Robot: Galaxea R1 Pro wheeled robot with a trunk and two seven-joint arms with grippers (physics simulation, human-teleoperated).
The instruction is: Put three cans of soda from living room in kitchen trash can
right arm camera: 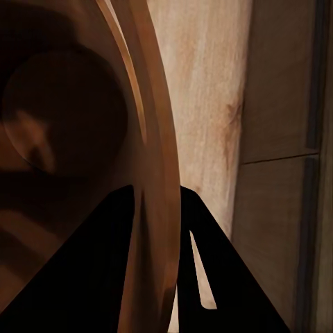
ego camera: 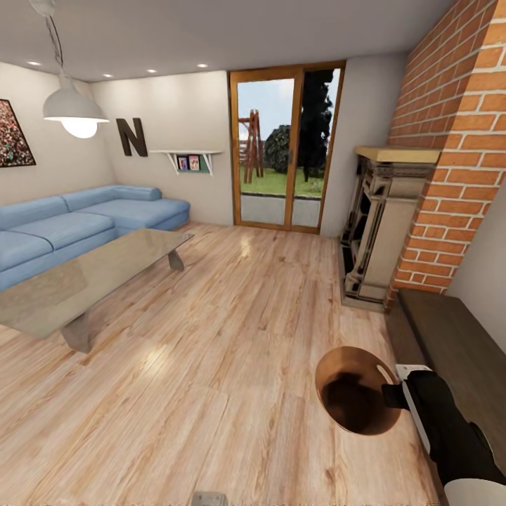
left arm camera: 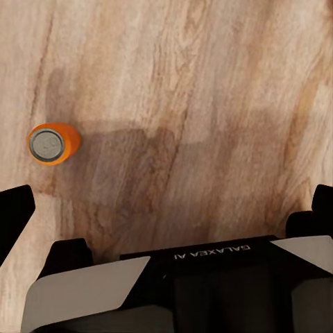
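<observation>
Living room with a wood floor. Blue corner sofa along the left wall, glass coffee table just in front of it. Big dark letter N on the wall, white pendant lamp hanging near it, a crowd picture at far left, a small shelf beside the N. Glazed patio door at the back, garden beyond. Brick chimney and fireplace on the right, a dark low cabinet beside them.

Low on the right in the head view, right gripper clamped on the rim of the trash can, held above the floor, its dark brown inside facing the camera. In the right wrist view, one black finger inside the bin wall and the other outside, pinching the rim.

In the left wrist view, one orange can of soda on the floor, silver top towards the camera, well clear of the left gripper. Left jaws spread wide, nothing between them.
</observation>
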